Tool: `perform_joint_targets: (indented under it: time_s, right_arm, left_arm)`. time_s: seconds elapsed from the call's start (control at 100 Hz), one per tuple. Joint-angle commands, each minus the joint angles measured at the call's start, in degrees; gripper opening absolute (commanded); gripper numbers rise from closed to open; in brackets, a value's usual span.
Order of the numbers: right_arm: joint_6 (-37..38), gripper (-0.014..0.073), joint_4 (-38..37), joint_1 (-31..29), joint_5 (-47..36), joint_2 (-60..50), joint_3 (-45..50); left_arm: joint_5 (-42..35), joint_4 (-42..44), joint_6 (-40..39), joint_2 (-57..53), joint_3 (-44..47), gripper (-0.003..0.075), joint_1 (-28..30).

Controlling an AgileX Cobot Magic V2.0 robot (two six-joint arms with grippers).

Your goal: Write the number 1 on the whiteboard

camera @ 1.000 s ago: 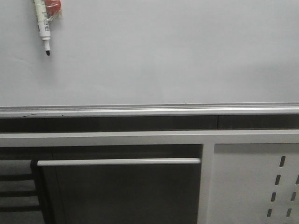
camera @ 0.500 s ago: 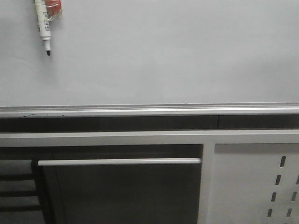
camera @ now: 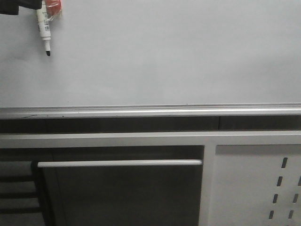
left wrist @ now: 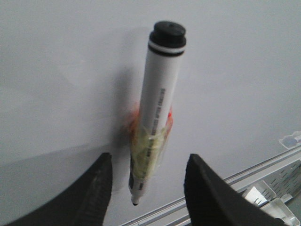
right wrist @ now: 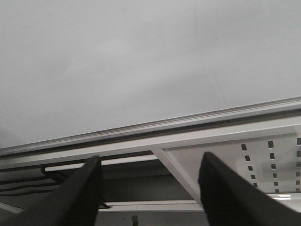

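Note:
The whiteboard (camera: pixel 164 56) fills the upper half of the front view, with its silver bottom rail (camera: pixel 150 112) below. A white marker pen (camera: pixel 44 28) with a black tip hangs tip down on the board at the upper left, held by an orange clip and tape. No number 1 stroke shows on the board. My left gripper (left wrist: pixel 148 176) is open, its fingers on either side of the marker (left wrist: pixel 157 108) near the tip end, not touching it. A dark part of it enters the front view's top left corner (camera: pixel 11 7). My right gripper (right wrist: pixel 148 176) is open and empty, facing the board's lower edge.
Below the rail runs a white metal frame (camera: pixel 141 139) with a horizontal bar (camera: pixel 117 163) and a white perforated panel (camera: pixel 263 183) at lower right. Dark space lies behind the frame.
A dark part of my left gripper has come into the front view's top left corner beside the marker. The marker and board have not moved.

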Motion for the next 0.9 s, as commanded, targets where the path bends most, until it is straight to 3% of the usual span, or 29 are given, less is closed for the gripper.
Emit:
perform_joint_targets:
  time_s: [0.0, 0.35, 0.45, 0.56, 0.73, 0.89]
  right_arm:
    - [-0.8, 0.0404, 1.0, -0.3, -3.9, 0.8, -2.0]
    - [-0.8, 0.0404, 1.0, -0.3, -3.9, 0.8, -2.0]
    - [-0.8, 0.0404, 1.0, -0.3, -3.9, 0.8, -2.0]
    - [-0.8, 0.0404, 1.0, -0.3, -3.9, 0.8, -2.0]
    - [-0.8, 0.0404, 1.0, -0.3, -3.9, 0.8, -2.0]
    - [-0.8, 0.0404, 1.0, -0.3, -3.6, 0.8, -2.0]
  left_arm:
    - [-0.4, -1.8, 0.3, 0.4, -3.1, 0.0314, -0.6]
    - [-0.4, -1.8, 1.0, 4.1, -7.1, 0.0303, -0.6]
    - [-0.4, -1.8, 1.2, 4.5, -7.4, 0.0193, -0.6]
    - [-0.4, -1.7, 1.4, 4.5, -7.4, -0.0022, -0.6]
    - [0.0, -1.5, 1.5, 4.5, -7.4, -0.0020, -0.6]
    - [6.8, 1.5, 1.4, 3.3, -7.3, -0.0020, -0.6]
